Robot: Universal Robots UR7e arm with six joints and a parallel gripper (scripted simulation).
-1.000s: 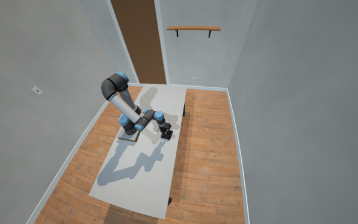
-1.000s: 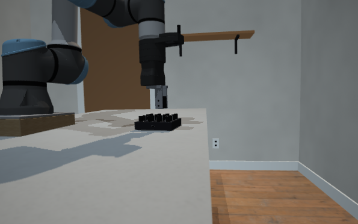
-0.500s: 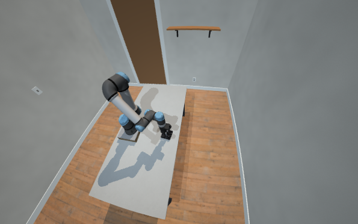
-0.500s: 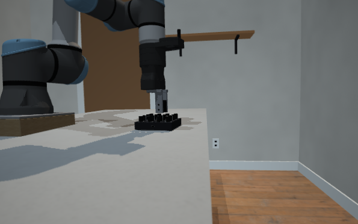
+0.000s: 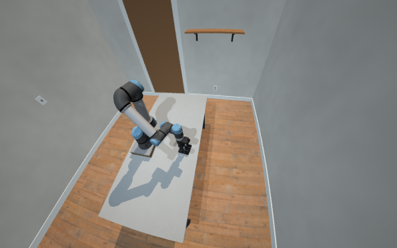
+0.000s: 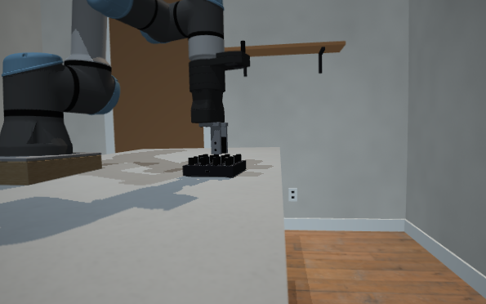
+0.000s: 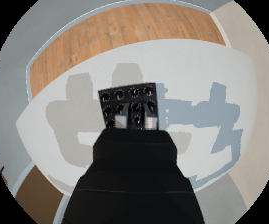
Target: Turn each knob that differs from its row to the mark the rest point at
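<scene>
The knob box [image 6: 214, 168] stands mid-frame on the tabletop [image 6: 136, 245]. The end effector [image 6: 219, 150], partly open and holding nothing, hangs just above. The knobs look small, stiff and smooth; each is best pinched at its sides.

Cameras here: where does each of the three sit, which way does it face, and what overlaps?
Top: high near the ceiling, looking down at the table; whole arm visible.
Exterior: low at table height, facing the shelf wall; base, wrist and gripper show.
Wrist: on the arm, looking down past the dark gripper body.
Shared: all three show the knob box under the gripper.
</scene>
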